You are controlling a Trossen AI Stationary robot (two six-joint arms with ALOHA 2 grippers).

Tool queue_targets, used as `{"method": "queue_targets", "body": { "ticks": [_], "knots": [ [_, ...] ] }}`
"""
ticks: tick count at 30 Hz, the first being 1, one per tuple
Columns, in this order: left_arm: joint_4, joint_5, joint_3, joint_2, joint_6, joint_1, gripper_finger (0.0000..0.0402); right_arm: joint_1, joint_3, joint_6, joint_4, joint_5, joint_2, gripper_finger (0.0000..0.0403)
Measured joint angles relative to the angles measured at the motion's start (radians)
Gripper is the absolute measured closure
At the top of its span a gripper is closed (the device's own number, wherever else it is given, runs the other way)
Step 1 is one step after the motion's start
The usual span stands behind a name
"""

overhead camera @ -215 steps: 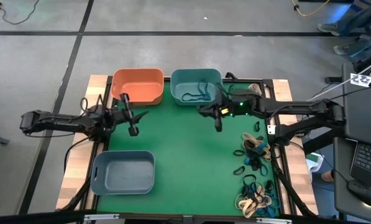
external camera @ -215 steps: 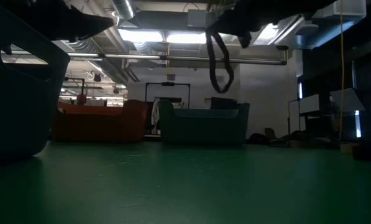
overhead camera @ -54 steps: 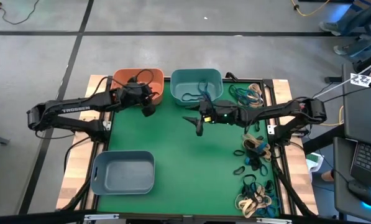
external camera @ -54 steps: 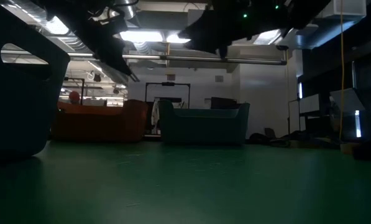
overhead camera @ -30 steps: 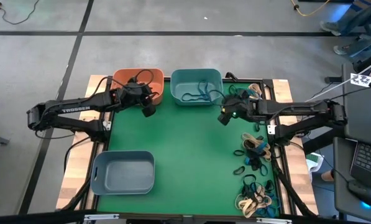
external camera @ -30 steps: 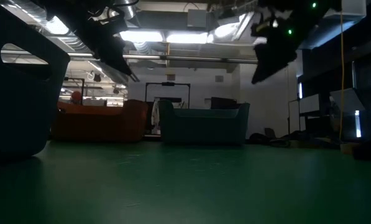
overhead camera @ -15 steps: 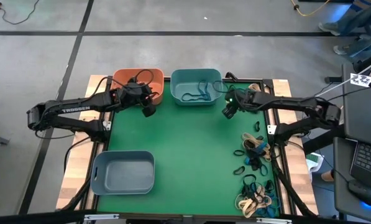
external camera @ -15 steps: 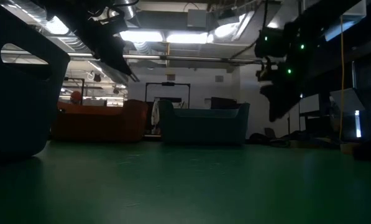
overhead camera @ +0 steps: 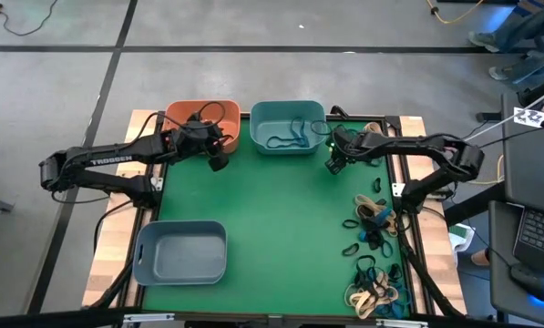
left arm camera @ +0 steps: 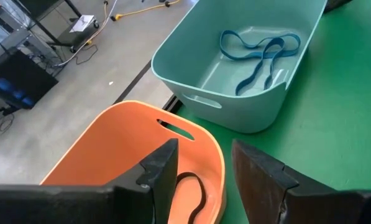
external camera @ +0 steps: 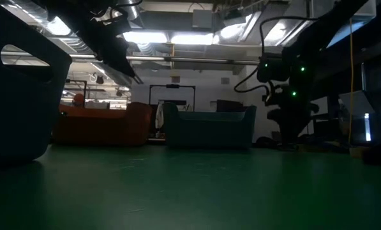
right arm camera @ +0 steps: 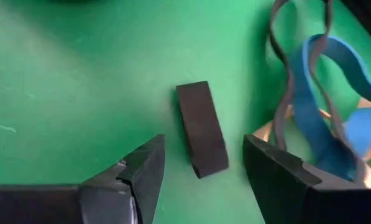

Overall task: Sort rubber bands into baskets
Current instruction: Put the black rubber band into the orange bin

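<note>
The right tool (overhead camera: 330,167) hangs low over the green tabletop (overhead camera: 272,228) just right of the teal basket (overhead camera: 288,128), fingers spread and holding nothing. In the right wrist view a short black band (right arm camera: 201,129) lies flat on the mat directly between the two fingers (right arm camera: 141,167), its long axis running roughly along the gap, so a straight drop and squeeze looks like the next move. To one side of it lies a tangle of blue, grey and tan bands (right arm camera: 325,99), close enough that the far finger might snag one.

The left tool (overhead camera: 217,160) waits over the near right corner of the orange basket (overhead camera: 201,125), fingers parted and empty; a black band (left arm camera: 188,193) sits inside that basket. Blue bands (left arm camera: 258,53) lie in the teal one. The grey-blue basket (overhead camera: 180,252), lower left of the high view, looks empty. More bands (overhead camera: 372,223) are scattered along the right edge.

The mat is flat and matte; the room behind is dim.
</note>
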State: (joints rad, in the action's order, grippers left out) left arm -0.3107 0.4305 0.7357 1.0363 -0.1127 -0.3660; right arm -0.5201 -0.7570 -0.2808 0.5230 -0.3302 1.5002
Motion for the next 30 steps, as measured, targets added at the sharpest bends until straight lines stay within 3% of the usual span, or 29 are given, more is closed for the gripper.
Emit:
{"method": "queue_targets", "body": {
  "ticks": [8,19,23,30],
  "knots": [
    [0.0,0.0,0.0,0.0,0.001,0.0,0.0253,0.001,0.0,0.001,-0.003,-0.119,0.076,0.0202],
    [0.0,0.0,0.0,0.0,0.001,0.0,0.0253,0.021,0.0,0.027,0.003,-0.135,0.069,0.0392],
    [0.0,0.0,0.0,0.0,0.002,0.0,0.0253,0.081,0.0,0.026,0.005,-0.156,0.038,0.038],
    [0.006,0.0,0.0,0.0,0.006,-0.001,0.0253,0.226,-0.018,0.022,0.002,-0.056,-0.069,0.0398]
  ]
}}
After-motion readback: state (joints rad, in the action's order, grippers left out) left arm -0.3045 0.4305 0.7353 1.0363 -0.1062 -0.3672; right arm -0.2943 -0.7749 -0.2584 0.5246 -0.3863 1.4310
